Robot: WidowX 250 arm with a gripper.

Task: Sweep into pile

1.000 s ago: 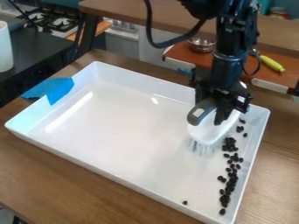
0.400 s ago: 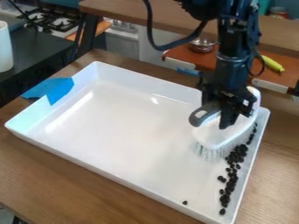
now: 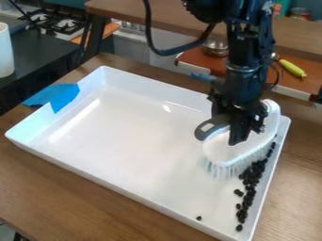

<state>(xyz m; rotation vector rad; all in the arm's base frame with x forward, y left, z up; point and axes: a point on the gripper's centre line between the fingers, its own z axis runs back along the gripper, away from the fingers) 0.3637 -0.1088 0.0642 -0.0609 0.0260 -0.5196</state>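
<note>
Inside the big white tray (image 3: 125, 136), near its right wall, the black gripper (image 3: 247, 135) pinches a light-looking brush (image 3: 220, 148) with a hard-looking handle (image 3: 204, 132) good to grab and bristles (image 3: 223, 170) that seem bendy, beside tiny black bits (image 3: 252, 176) that might roll.

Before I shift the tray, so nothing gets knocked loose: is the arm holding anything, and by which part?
Yes: the tool holds the brush by its grey handle, whose looped end sticks out beside it.
</note>
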